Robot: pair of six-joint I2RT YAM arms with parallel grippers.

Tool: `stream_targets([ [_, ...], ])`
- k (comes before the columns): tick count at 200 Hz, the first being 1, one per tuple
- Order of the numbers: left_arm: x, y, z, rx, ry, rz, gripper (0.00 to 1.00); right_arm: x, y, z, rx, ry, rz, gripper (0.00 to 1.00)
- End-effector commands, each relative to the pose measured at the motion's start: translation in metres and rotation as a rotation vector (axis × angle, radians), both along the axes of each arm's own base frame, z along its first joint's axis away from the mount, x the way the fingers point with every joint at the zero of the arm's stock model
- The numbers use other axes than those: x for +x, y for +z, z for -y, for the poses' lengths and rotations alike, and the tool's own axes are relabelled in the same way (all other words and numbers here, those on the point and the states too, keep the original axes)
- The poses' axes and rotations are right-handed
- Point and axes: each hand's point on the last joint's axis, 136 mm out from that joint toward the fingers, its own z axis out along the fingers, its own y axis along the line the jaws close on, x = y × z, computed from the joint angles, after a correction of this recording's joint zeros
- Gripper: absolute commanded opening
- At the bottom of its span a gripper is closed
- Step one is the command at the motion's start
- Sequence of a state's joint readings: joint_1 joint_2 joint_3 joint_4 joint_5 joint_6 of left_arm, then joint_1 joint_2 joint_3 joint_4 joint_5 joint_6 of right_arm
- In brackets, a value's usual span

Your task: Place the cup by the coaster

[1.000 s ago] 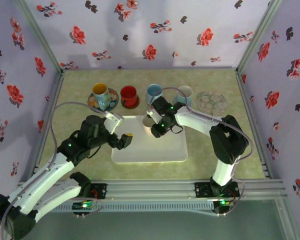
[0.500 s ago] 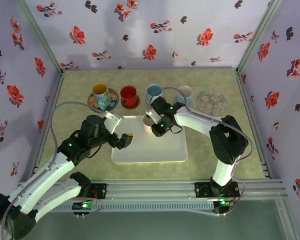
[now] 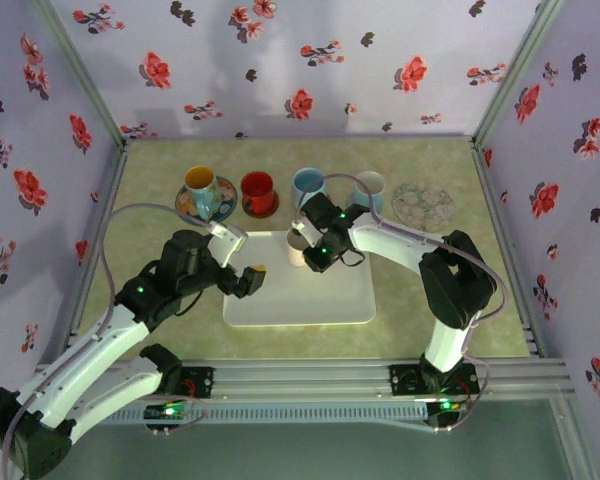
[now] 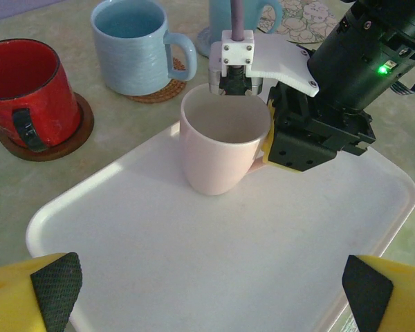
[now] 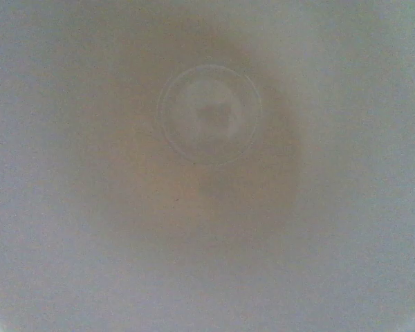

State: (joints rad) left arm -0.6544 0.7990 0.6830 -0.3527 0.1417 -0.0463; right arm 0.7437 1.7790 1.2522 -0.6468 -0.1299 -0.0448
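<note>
Right tool [image 4: 268,149] has been closing over the last second and is now looking pinched on the handle side of the cup [image 4: 218,149] — so the grab is basically happening. Cup is still sitting at the tray's [image 3: 310,305] far edge, not lifting yet as far as I can tell. Left tool [image 3: 253,279] is hanging wide open over the tray's left side, holding nothing. Empty coaster [image 3: 423,203] is waiting past the tray's far right corner — I'm guessing the carry is next.
</note>
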Motion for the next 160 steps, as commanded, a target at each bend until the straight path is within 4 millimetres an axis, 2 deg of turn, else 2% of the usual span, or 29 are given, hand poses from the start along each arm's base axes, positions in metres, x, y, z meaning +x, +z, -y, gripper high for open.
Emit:
stream_targets([
  [1,0.003,0.005,0.000,-0.022,0.012,0.018,1.00,0.009,0.015,-0.008,0.021,0.007,0.052,0.09],
  [37,0.009,0.018,0.001,-0.036,0.017,0.062,1.00,0.009,0.029,-0.007,0.036,0.005,0.075,0.00],
  [108,0.013,0.034,0.004,-0.057,0.014,0.098,1.00,0.006,0.058,-0.008,0.093,0.010,0.096,0.00],
  [134,0.015,0.042,0.007,-0.067,0.013,0.111,1.00,0.008,0.075,-0.008,0.135,-0.002,0.109,0.00],
  [160,0.018,0.052,0.009,-0.053,-0.009,0.148,1.00,0.009,0.100,-0.006,0.211,-0.028,0.136,0.00],
])
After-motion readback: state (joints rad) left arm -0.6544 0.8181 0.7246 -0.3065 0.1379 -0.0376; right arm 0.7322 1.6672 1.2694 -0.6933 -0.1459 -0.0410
